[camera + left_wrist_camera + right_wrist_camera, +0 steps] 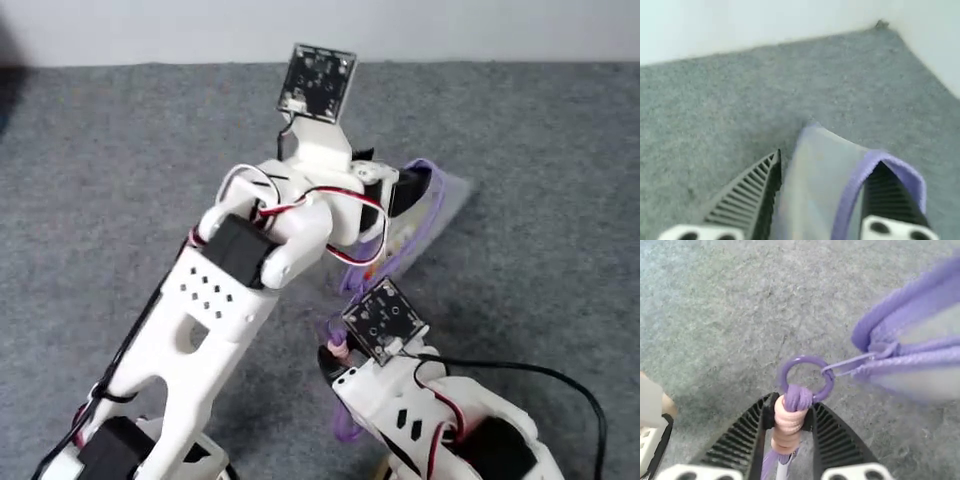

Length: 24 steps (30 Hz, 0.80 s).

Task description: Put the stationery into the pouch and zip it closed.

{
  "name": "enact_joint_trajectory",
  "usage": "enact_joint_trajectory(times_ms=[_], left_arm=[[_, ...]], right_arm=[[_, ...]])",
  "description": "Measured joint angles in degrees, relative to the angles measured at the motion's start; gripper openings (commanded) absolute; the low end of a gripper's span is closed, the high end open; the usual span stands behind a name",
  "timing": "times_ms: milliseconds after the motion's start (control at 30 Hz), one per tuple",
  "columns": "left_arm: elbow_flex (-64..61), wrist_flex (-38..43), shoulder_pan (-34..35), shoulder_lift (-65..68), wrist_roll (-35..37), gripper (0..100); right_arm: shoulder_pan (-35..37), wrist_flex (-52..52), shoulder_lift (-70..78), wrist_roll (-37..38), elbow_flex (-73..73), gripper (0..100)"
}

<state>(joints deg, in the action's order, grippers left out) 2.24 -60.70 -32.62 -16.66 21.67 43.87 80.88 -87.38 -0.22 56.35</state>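
The translucent pouch (450, 195) with purple trim is held up above the grey carpet near the table's middle. My left gripper (405, 195) is open at one end of it; in the left wrist view the pouch (820, 190) sits between the two fingers of the left gripper (827, 160). My right gripper (790, 405) is shut on the pink and purple cord (789, 420), which is tied to a purple ring (802, 377). The ring hangs from the zipper pull (850, 367) at the pouch's (920, 375) other end. In the high view the right gripper (335, 360) sits near the front. What the pouch holds is unclear.
Grey carpet (120, 160) covers the table, with open room to the left and the far right. A white wall (740, 25) runs along the back edge. A black cable (560, 385) trails from the right arm.
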Motion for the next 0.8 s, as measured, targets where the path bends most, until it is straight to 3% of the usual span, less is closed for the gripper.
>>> enact_joint_trajectory(times_ms=[200, 333, 800], left_arm=[[10.73, -3.52, 0.0, 0.0, 0.09, 25], [13.27, -6.59, 0.09, 0.0, -0.35, 25], [7.3, -15.91, -1.76, -0.18, -5.89, 25]], right_arm=[[-6.95, -7.65, -0.97, 0.0, 3.25, 0.8], [-7.65, -15.47, -0.97, 0.0, 6.86, 0.7], [-7.65, -41.76, 0.18, 3.87, 16.44, 0.7]])
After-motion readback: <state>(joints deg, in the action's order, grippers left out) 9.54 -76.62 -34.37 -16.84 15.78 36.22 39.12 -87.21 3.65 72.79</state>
